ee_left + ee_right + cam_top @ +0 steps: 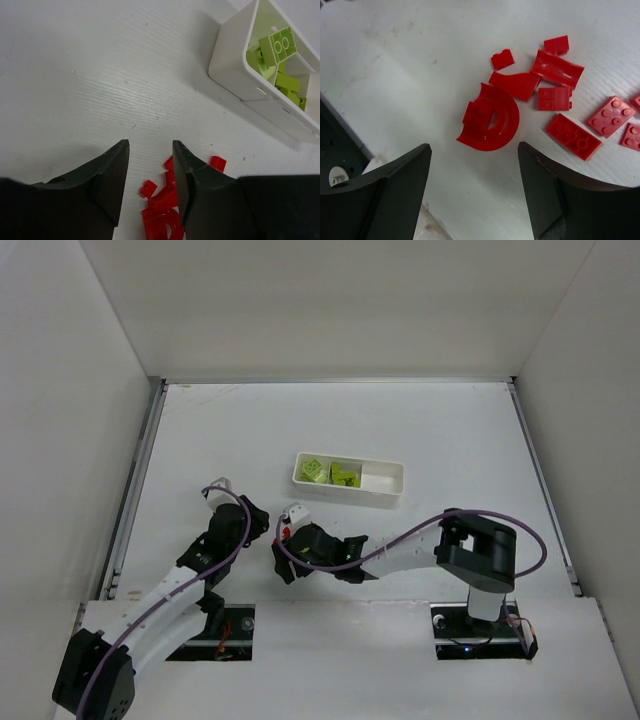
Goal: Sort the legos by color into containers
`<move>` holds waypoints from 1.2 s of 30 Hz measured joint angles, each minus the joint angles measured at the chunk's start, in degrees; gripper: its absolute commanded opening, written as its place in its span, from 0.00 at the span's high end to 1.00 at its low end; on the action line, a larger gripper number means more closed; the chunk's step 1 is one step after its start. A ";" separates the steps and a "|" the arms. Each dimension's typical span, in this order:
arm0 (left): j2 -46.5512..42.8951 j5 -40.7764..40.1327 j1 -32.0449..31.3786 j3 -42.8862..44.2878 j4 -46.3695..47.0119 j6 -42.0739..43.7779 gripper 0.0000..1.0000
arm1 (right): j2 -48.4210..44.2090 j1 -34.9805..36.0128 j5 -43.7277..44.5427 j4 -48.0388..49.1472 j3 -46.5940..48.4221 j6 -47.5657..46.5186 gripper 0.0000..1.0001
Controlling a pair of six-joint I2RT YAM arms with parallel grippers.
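Observation:
A heap of small red legos (520,86) lies on the white table, among them a curved arch piece (490,119) and flat plates (573,136). From above only a speck of the red legos (284,533) shows between the two grippers. My right gripper (473,150) hangs open just short of the arch piece, with nothing between its fingers. My left gripper (150,150) is open over the same red legos (162,200) and grips none. Lime-green legos (277,45) lie in the containers, a long white tray (385,497), filling its left and middle compartments.
Both grippers, left (262,524) and right (283,558), crowd the pile from opposite sides, close to each other. The tray (230,65) stands beyond them. White walls enclose the table on three sides, and a purple cable (520,530) loops along the right arm.

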 measured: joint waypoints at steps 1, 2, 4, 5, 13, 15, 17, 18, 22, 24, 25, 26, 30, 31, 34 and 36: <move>-0.13 0.02 0.00 0.00 -0.33 -0.20 0.63 | 0.26 0.00 0.46 -0.17 0.44 -0.13 0.27; -0.20 0.04 0.00 0.00 -0.61 -0.33 0.63 | 0.59 0.02 1.07 -0.26 0.79 -0.17 0.28; -0.50 0.13 -0.04 -0.04 -1.44 -0.59 0.63 | 1.31 0.02 2.12 -0.35 1.33 -0.39 0.31; -0.83 0.13 -0.13 -0.13 -1.75 -0.76 0.63 | 1.68 0.02 2.58 -0.37 1.75 -0.57 0.35; -2.32 0.09 -0.50 -0.17 -4.94 -1.31 0.63 | 3.87 0.07 6.51 -0.68 3.82 -2.03 0.51; -2.73 -0.04 -0.74 -0.17 -5.40 -1.38 0.63 | 4.02 0.11 7.52 -0.85 4.02 -2.34 0.57; -2.71 -0.20 -1.14 -0.17 -5.75 -1.38 0.62 | 4.00 0.24 8.35 -0.87 4.02 -2.49 0.59; -2.71 -0.24 -1.46 -0.17 -5.97 -1.38 0.62 | 3.89 0.33 8.74 -0.92 4.00 -2.51 0.59; -3.04 -0.48 -2.86 -0.17 -6.14 -1.40 0.62 | 1.40 0.46 9.11 -1.38 1.68 -2.51 0.59; -3.08 -0.50 -3.56 -0.17 -6.14 -1.36 0.62 | -1.53 0.46 9.11 -1.95 -0.28 -2.43 0.59; -3.08 -0.55 -4.07 -0.17 -6.16 -1.27 0.62 | -3.21 0.46 9.09 -1.99 -1.27 -2.27 0.59; -3.10 -0.57 -4.72 -0.17 -6.14 -1.20 0.62 | -5.22 0.46 9.05 -1.92 -2.32 -2.19 0.59; -3.37 -0.90 -7.65 -0.17 -6.14 -1.20 0.62 | -14.73 -0.57 8.22 -1.64 -6.58 -1.84 0.59; -3.32 -0.94 -8.37 -0.17 -6.14 -1.18 0.62 | -17.16 -1.51 7.93 -1.38 -7.63 -1.81 0.59; -2.89 -1.27 -10.69 -0.17 -6.14 -1.09 0.63 | -24.06 -7.50 7.34 -0.72 -10.60 -1.84 0.59; -2.62 -1.79 -12.35 -0.17 -6.10 -1.03 0.64 | -27.85 -13.31 7.45 -0.61 -12.35 -1.86 0.59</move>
